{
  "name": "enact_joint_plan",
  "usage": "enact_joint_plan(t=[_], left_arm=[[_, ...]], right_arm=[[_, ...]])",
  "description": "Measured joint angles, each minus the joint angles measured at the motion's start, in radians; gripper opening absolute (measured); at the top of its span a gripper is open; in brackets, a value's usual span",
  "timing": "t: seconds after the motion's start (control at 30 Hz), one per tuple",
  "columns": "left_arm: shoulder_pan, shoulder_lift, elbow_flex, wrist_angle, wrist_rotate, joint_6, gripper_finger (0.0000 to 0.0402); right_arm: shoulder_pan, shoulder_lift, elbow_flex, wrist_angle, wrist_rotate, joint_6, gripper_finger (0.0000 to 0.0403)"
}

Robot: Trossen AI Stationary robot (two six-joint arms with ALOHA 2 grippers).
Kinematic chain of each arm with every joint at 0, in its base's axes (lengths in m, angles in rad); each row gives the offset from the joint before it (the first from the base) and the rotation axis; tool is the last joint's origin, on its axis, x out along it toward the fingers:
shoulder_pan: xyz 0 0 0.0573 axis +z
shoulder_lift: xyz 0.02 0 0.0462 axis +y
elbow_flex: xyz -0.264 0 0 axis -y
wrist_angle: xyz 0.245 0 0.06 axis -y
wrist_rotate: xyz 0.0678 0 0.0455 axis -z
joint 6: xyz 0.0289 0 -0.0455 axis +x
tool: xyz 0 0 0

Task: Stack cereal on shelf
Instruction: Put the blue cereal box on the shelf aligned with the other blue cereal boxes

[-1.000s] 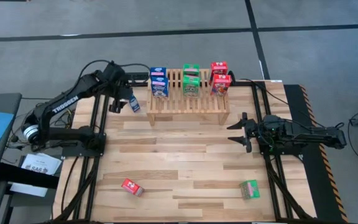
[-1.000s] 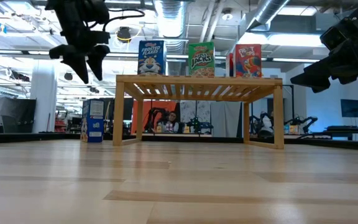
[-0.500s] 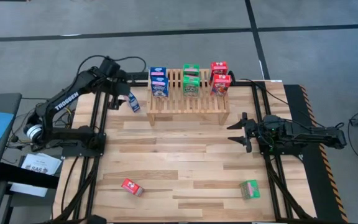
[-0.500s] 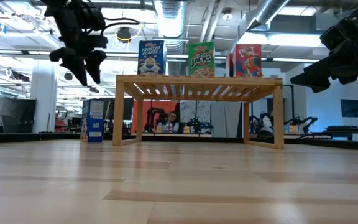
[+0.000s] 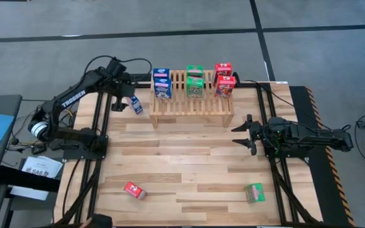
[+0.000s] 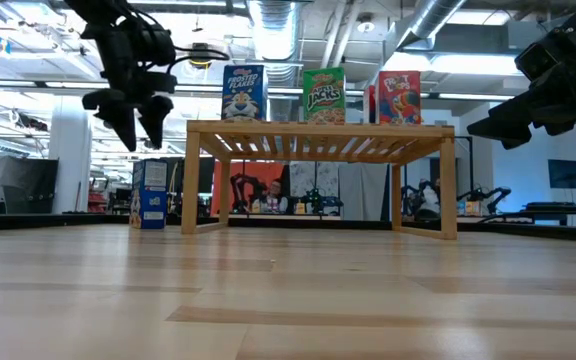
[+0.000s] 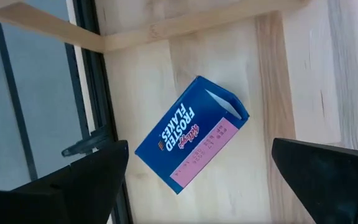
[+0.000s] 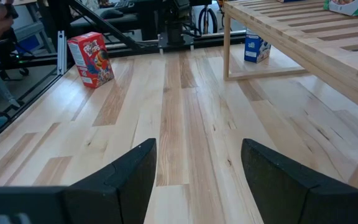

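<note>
The shelf [image 5: 192, 104] stands at the table's far middle, its short legs on the tabletop. On it stand cereal boxes upright: two blue [image 5: 162, 82], two green [image 5: 195, 81], two red [image 5: 224, 79]. Another blue box [image 7: 191, 134] stands on its bottom end on the table just left of the shelf. My left gripper [image 6: 138, 135] hangs open above this box, pointing steeply down, with a finger off to either side of it and clear of it. A red box [image 5: 134, 190] and a green box [image 5: 254, 192] stand upright near the front edge. My right gripper [image 8: 197, 180] waits open at the table's right.
Black frame rails [image 5: 94, 158] run along both sides of the table. The shelf's left leg [image 6: 193, 180] stands close beside the blue box [image 6: 149, 195]. Bare planks [image 5: 182, 158] lie between the shelf and the two boxes at the front.
My left gripper has sunk a little toward the blue box beside the shelf and rolled somewhat. Its fingers now stand wider apart than a second ago. The box has stayed where it was.
</note>
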Motion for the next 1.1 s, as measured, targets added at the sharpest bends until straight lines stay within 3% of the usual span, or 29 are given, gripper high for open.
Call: enact_joint_plan(t=[1.1], left_arm=[[0.008, 0.13, 0.0, 0.044, 0.002, -0.12, 0.0389]], right_arm=[[0.0, 0.0, 0.0, 0.0, 0.0, 0.0, 0.0261]])
